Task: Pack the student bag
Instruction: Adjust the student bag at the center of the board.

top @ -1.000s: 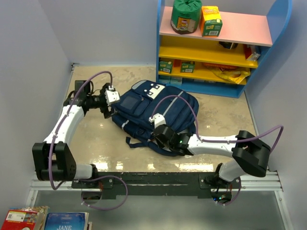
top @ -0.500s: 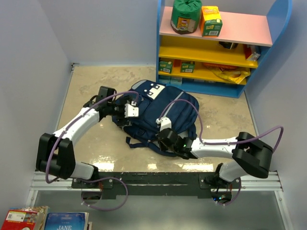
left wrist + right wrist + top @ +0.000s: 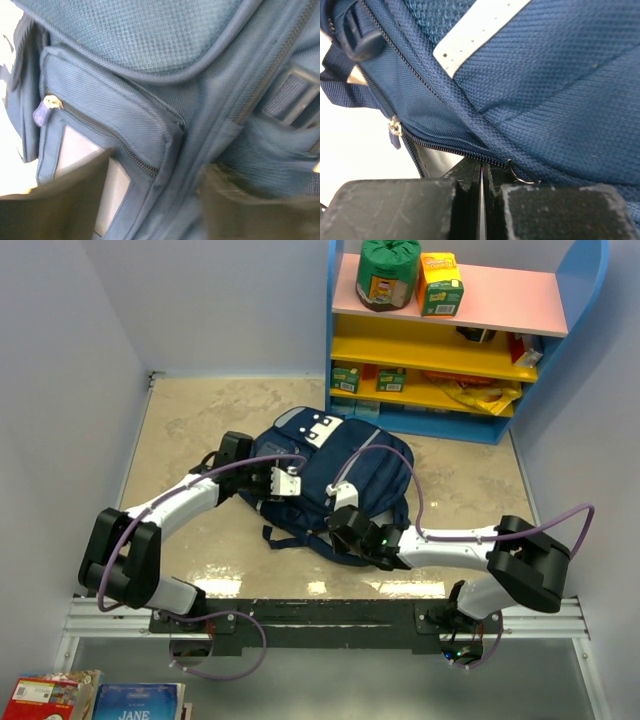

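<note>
The student bag (image 3: 345,465), navy with white patches, lies flat in the middle of the table. My left gripper (image 3: 284,484) is down on its left front part. In the left wrist view the left gripper (image 3: 160,167) is open, its blurred fingers (image 3: 65,195) apart on either side of a ridge of bag fabric beside a zipped pocket (image 3: 107,127). My right gripper (image 3: 347,527) is at the bag's near edge. Its jaws (image 3: 481,170) are shut at the open zip's edge (image 3: 445,147), beside a small metal ring (image 3: 521,176), with a thin sliver pinched between them.
A blue shelf unit (image 3: 455,350) with pink and yellow boards stands at the back right, holding a green roll (image 3: 388,273) and an orange carton (image 3: 440,284). Walls close in on the left and right. Books (image 3: 95,700) lie below the table's near edge.
My left arm has swung right from beside the bag onto its front, and its jaws have narrowed. The right gripper shifted slightly and stayed shut.
</note>
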